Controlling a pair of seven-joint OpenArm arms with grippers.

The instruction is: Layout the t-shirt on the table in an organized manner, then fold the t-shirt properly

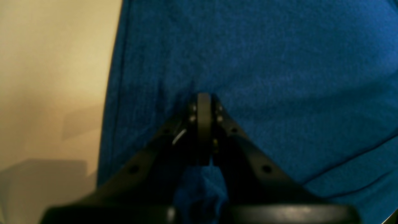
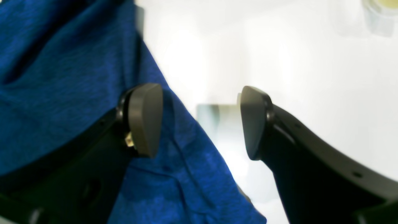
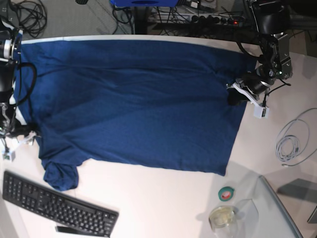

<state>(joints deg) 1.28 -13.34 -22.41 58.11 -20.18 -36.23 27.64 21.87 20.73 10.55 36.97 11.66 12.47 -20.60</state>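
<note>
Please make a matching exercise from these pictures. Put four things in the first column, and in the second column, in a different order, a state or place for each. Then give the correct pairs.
Column 1
1. left gripper
2. right gripper
3. keyboard
4. roll of tape

Column 2
A. green, on the table below the shirt's lower right corner in the base view
B. shut on the t-shirt
C. black, at the bottom left in the base view
D. open, one finger over the shirt's edge, one over bare table

Pairs: 1-B, 2-D, 3-C, 4-A
</note>
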